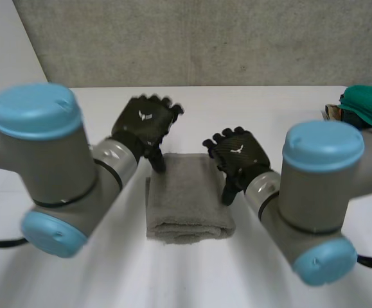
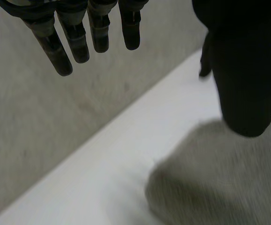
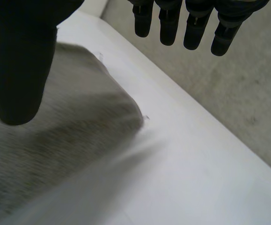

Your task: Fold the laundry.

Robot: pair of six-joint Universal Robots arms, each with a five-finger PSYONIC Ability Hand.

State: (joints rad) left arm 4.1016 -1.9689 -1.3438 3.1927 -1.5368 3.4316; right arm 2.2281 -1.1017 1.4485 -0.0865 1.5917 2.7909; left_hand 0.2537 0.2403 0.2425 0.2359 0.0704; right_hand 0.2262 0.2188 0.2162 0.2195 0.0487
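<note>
You see the grey terry towel folded into a thick, soft rectangle mid-table. The left hand and right hand flank its far corners, fingers relaxed and apparently holding nothing.

Grey, blue-capped arms end in a black left hand and right hand bearing white emblems.

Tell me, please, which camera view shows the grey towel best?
The head view: the whole folded towel shows, with the left hand and right hand at its far corners. Each wrist view catches one far corner beside its own hand's thumb.
</note>
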